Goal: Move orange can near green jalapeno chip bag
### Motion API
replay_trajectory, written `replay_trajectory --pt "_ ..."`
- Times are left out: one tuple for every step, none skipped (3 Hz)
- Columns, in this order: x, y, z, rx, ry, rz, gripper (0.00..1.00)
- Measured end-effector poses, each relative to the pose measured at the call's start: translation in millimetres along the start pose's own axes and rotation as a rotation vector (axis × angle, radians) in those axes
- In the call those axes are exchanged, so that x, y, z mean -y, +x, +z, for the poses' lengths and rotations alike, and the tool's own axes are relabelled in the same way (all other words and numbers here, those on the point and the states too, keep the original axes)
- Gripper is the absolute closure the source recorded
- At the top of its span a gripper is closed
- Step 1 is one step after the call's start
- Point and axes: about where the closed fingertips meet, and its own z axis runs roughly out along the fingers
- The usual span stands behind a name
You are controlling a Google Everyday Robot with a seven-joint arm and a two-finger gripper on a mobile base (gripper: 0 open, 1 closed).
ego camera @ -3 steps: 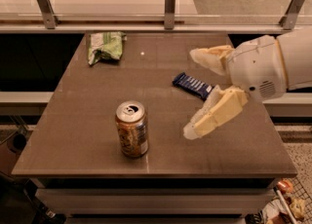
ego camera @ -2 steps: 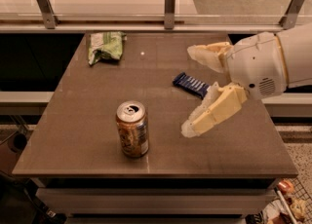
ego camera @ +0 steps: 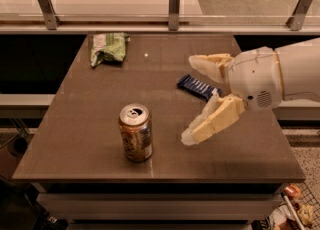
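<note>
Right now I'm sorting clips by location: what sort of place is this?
Probably an office snack or break area: a brown table against a glass railing, holding an orange can, a green chip bag and a blue bar. The gripper hovers beside the can, jaws open.

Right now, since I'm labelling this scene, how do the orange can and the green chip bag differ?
The orange can stands upright near the table's front edge; the green chip bag lies flat near a far corner. The can is a rigid orange-brown cylinder with a silver top; the bag is crumpled, light green and white. Both rest on the table, untouched; the open hand hovers beside the can, holding nothing.
</note>
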Motion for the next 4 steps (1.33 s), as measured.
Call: replay_trajectory --pt "1 16 12 0.082 -0.002 0.016 0.0" --pt "0 24 22 0.149 -0.003 0.02 0.0" --pt "-5 27 37 0.206 -0.01 0.02 0.0" --pt "-8 33 55 0.256 -0.025 0.024 0.0"
